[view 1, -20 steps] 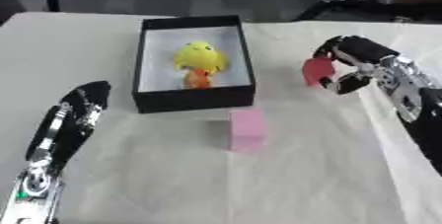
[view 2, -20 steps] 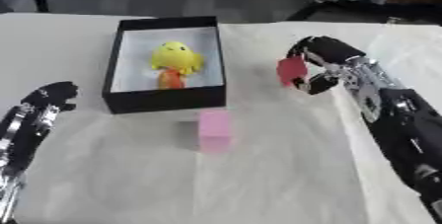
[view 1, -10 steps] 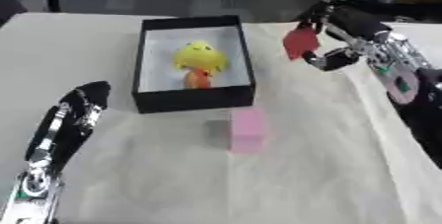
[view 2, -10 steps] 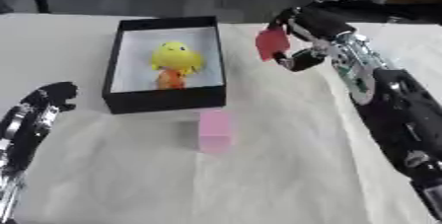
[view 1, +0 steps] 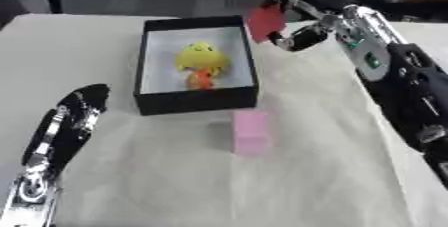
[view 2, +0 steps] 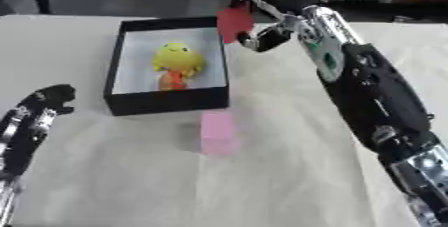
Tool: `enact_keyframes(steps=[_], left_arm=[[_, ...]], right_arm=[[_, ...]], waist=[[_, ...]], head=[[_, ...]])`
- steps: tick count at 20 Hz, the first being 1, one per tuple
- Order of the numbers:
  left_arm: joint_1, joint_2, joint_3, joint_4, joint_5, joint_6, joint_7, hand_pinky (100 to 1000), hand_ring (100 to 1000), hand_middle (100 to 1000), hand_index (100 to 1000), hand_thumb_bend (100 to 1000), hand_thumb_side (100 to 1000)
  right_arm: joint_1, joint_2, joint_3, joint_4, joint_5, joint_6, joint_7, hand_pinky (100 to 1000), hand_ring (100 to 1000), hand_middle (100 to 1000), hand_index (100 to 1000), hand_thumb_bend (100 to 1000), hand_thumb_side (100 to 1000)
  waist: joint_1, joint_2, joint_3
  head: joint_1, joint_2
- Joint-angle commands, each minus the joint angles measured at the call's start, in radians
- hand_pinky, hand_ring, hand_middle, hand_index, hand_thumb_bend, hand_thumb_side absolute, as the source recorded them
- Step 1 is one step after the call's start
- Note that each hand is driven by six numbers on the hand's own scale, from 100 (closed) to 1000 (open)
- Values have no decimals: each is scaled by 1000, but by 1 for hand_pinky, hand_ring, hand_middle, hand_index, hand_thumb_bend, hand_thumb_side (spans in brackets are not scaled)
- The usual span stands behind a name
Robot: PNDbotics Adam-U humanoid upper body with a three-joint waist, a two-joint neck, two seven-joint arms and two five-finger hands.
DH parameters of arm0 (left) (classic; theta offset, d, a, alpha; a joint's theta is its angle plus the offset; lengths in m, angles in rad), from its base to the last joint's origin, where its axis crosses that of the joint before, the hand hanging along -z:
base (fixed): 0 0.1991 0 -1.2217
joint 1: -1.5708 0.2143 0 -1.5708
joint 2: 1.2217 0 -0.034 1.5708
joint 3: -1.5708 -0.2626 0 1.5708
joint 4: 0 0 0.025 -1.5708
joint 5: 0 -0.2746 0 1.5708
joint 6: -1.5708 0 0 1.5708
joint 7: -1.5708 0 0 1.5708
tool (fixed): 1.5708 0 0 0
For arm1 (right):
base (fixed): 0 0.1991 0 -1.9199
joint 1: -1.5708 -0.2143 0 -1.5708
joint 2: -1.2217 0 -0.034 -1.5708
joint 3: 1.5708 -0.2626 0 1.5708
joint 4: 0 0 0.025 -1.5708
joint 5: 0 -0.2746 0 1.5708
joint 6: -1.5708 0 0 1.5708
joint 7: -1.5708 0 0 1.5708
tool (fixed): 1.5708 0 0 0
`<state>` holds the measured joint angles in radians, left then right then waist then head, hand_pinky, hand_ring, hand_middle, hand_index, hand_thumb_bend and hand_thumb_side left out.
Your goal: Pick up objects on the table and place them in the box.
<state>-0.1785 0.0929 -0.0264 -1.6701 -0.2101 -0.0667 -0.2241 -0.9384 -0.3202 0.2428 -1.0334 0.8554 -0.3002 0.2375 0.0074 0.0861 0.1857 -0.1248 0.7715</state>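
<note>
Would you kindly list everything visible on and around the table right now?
Box: one, black with a pale inside, on the table's far middle.
Toys: two, a yellow one and a smaller orange one, lying inside the box.
Pink block: one, on the cloth just in front of the box, apart from it.
Red object: one, held in the air by the box's far right corner.
Table: one, covered in white cloth.
Right robot hand: black and silver, fingers curled round the red object.
Left robot hand: black and silver, idle and open at the lower left.
</note>
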Motion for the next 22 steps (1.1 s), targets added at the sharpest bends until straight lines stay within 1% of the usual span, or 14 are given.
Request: enact_keyframes(steps=[1, 5, 6, 8, 9, 10, 12, 13, 14, 16, 17, 18, 19, 22], left_arm=[[-17, -1, -5, -15, 7, -3, -8, 794, 827, 756, 820, 246, 740], [-21, -5, -8, -15, 8, -4, -12, 794, 826, 755, 820, 248, 739], [-22, -6, -9, -15, 8, -4, -12, 794, 826, 755, 820, 248, 739], [-24, -7, -10, -16, 9, -5, -13, 794, 826, 755, 820, 248, 738], [-25, -8, -10, -16, 9, -5, -13, 794, 826, 755, 820, 249, 738], [-25, -8, -10, -16, 9, -4, -13, 794, 826, 755, 820, 249, 738], [-26, -9, -10, -16, 10, -5, -14, 794, 825, 755, 820, 249, 738], [-26, -9, -11, -16, 10, -5, -14, 794, 825, 754, 820, 248, 739], [-26, -9, -11, -16, 10, -4, -14, 794, 825, 754, 820, 248, 739], [-27, -9, -10, -16, 10, -4, -14, 794, 825, 754, 820, 248, 738], [-27, -9, -10, -16, 9, -4, -13, 793, 825, 754, 820, 249, 738], [-27, -9, -10, -16, 10, -4, -13, 793, 825, 754, 820, 249, 738], [-27, -9, -10, -16, 10, -4, -13, 793, 825, 754, 820, 249, 738], [-26, -9, -9, -16, 9, -4, -12, 794, 825, 754, 820, 248, 738]], right_arm=[[-43, 56, -24, 69, 39, 7, -8, 844, 617, 374, 484, 100, 100], [-60, 108, -38, 164, 87, -19, -52, 846, 632, 439, 547, 100, 105], [-61, 118, -41, 180, 97, -24, -61, 847, 635, 450, 559, 100, 119], [-62, 134, -46, 205, 115, -30, -80, 850, 655, 498, 620, 100, 178], [-63, 139, -46, 213, 122, -34, -86, 854, 672, 539, 666, 100, 236], [-63, 143, -46, 218, 130, -36, -91, 855, 679, 553, 681, 100, 270], [-63, 149, -46, 223, 142, -38, -100, 860, 702, 607, 744, 100, 442], [-62, 151, -46, 225, 146, -38, -105, 864, 715, 632, 793, 100, 570], [-61, 153, -45, 226, 147, -39, -107, 869, 729, 660, 823, 120, 620], [-60, 153, -41, 225, 151, -43, -111, 875, 749, 714, 866, 144, 694], [-59, 154, -40, 224, 153, -43, -115, 883, 769, 760, 898, 164, 737], [-58, 154, -38, 222, 155, -44, -118, 885, 777, 778, 911, 168, 755], [-57, 153, -36, 221, 155, -46, -121, 890, 792, 809, 925, 164, 796], [-52, 150, -34, 213, 139, -54, -125, 895, 807, 853, 946, 144, 812]], waist=[[12, 2, 6], [14, 6, 15], [14, 7, 17], [14, 8, 20], [14, 8, 21], [14, 8, 22], [14, 8, 23], [13, 8, 23], [13, 8, 23], [13, 7, 23], [13, 7, 22], [13, 7, 22], [13, 7, 22], [12, 6, 19]], head=[[-11, -2], [-19, -2], [-21, -2], [-23, -2], [-23, -2], [-23, -2], [-24, -2], [-24, -2], [-24, -2], [-24, -2], [-24, -2], [-24, -2], [-23, -2], [-20, -2]])
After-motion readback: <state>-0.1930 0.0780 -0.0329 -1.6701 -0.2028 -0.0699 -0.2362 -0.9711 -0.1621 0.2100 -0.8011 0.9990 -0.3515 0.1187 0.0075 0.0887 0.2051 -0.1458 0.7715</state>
